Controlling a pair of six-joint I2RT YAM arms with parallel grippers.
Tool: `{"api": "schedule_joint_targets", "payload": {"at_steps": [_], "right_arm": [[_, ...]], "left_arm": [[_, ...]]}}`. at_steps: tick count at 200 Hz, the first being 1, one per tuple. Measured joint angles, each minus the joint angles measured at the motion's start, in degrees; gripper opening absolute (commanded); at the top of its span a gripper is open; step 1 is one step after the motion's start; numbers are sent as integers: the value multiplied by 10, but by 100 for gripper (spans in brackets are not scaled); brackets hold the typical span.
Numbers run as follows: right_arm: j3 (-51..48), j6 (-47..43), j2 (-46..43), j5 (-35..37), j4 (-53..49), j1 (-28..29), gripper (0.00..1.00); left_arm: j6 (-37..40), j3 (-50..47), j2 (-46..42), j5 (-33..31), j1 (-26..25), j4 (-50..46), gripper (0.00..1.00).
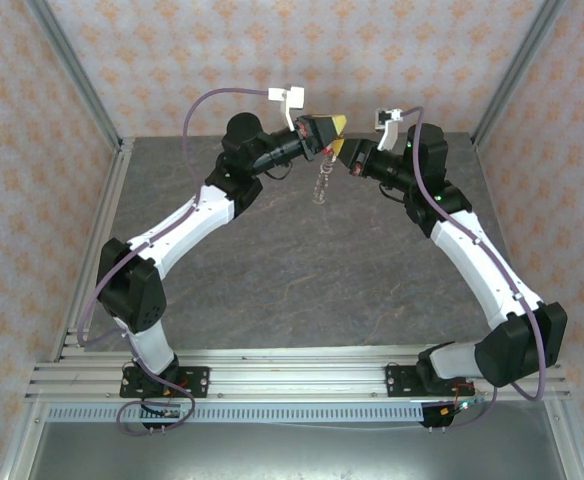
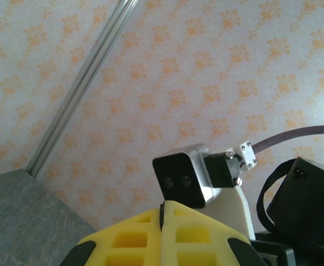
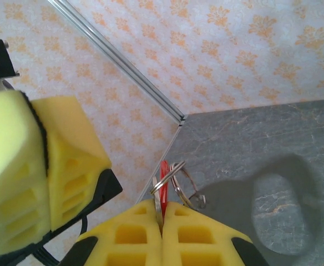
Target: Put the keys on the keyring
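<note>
The right fingers (image 3: 131, 235) are pinching the red keys (image 3: 163, 176) against the keyring (image 3: 180, 178); the left fingers (image 2: 131, 241) are sitting closed, seemingly empty. Threading is likely awaiting the left's grip.

My left arm (image 1: 187, 235) and right arm (image 1: 477, 265) bow inward over the grey desk (image 1: 272, 290) and meet at its far middle. My left fingers (image 1: 332, 124), yellow-padded, are pressed together and point right. My right fingers (image 1: 338, 151), also pressed together, point left just beneath them, tips close. The keyring (image 1: 321, 186) dangles straight down from that meeting point, nearest my right tips. Patterned walls (image 1: 172, 60) stand around the desk.
</note>
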Motion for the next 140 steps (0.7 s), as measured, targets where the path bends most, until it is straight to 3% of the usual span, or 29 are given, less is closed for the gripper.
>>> {"api": "schedule_joint_targets", "payload": {"at_steps": [56,116,140], "right_arm": [[10,4,1,17,-5,-4,0],[11,41,9,5,0,-50,0],[12,66,20,-20,16,-71,0]], "left_arm": [[3,-26,-9,-24,2,-20,2],[16,-86,-65,-76,14,-35,44],[20,-111,-85,-93,15,-40,65]]}}
